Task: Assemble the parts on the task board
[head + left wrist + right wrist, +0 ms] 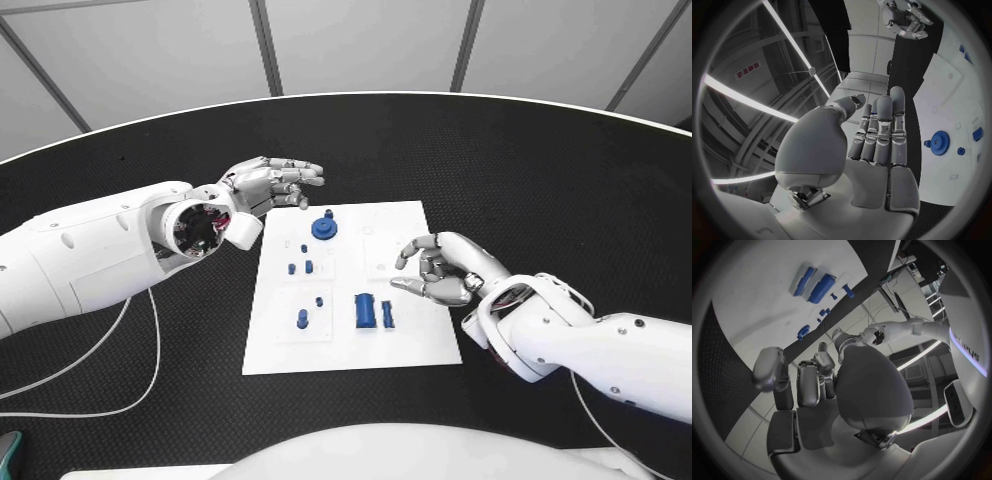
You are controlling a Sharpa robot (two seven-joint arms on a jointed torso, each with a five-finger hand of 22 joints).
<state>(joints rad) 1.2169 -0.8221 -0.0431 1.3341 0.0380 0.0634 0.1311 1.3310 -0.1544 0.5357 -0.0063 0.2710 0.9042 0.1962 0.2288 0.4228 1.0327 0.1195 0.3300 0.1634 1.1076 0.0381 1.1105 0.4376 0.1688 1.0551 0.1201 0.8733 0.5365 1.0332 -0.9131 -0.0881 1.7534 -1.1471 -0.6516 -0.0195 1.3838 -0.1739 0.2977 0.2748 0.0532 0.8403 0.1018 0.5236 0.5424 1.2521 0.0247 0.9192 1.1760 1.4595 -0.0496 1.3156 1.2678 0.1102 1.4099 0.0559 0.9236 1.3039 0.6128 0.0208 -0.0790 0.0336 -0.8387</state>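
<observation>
While small blue plastic parts (pixel 365 311) are lying spread on the flat white task board (pixel 413 345), both silver hands are hovering with nothing held: left hand (pixel 273 183) spread beyond its far corner, right hand (pixel 441 268) loosely curled over its right edge, neither reaching for a part.

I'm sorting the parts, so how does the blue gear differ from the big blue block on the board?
The gear is round and toothed with a raised hub; the block is a long rectangle. The gear sits at the task board's far end by the left hand; the block lies nearer the robot, beside the right hand. Both are blue and unheld.
</observation>
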